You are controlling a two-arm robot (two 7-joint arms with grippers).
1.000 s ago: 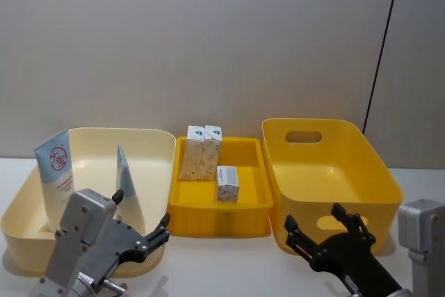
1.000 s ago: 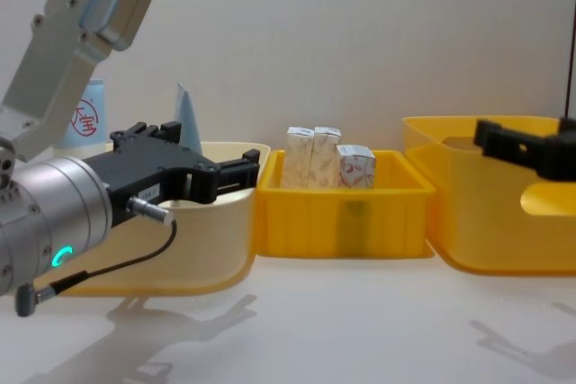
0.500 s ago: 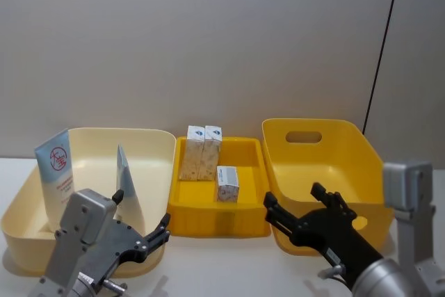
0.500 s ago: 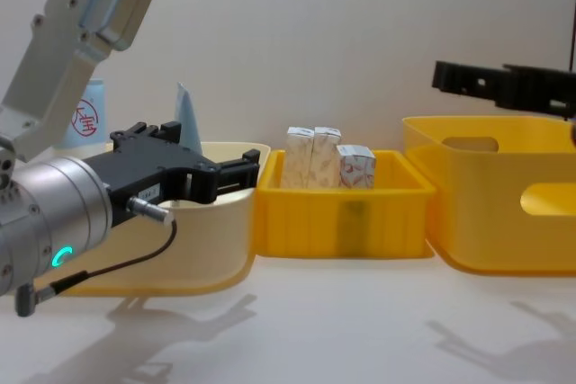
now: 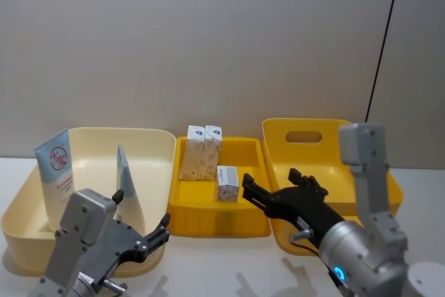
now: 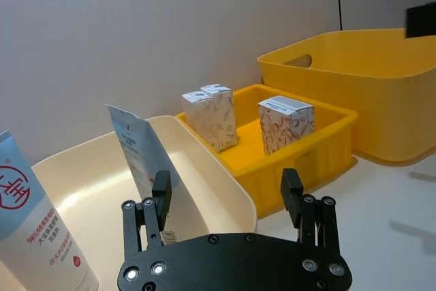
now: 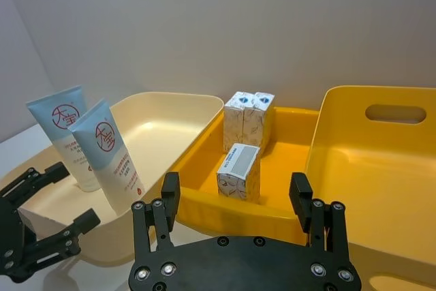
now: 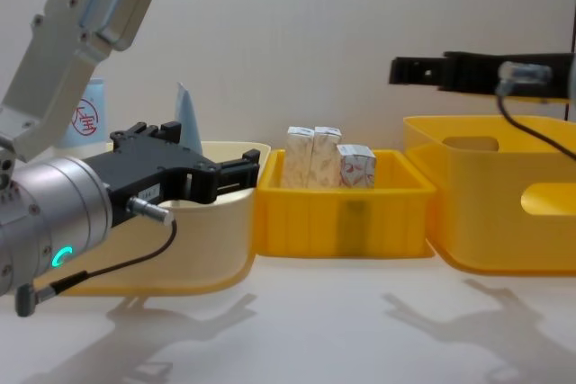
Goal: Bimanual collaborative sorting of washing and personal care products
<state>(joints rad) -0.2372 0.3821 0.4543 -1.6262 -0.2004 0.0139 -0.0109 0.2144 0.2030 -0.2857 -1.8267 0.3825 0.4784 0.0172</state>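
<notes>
Cream tub [image 5: 90,149]: far left on the table, holding both tubes.
Tubes [image 5: 57,172]: two, upright inside the cream tub; one by the left wall with its red circle logo facing forward, the other nearer the middle, edge-on in the head view.
Left gripper [image 5: 141,208]: low in front of the cream tub's near right rim, fingers spread wide, gripping nothing.
Yellow tray [image 5: 250,149]: centre, touching the cream tub.
Cartons [image 5: 201,152]: three in the tray; two upright and touching at the back left, a third shorter one [image 5: 227,183] nearer the front.
Right gripper [image 5: 270,180]: raised above rim height over the tray's front right corner, fingers wide apart, empty.
Yellow tub [image 5: 306,122]: far right, just beside the tray.
</notes>
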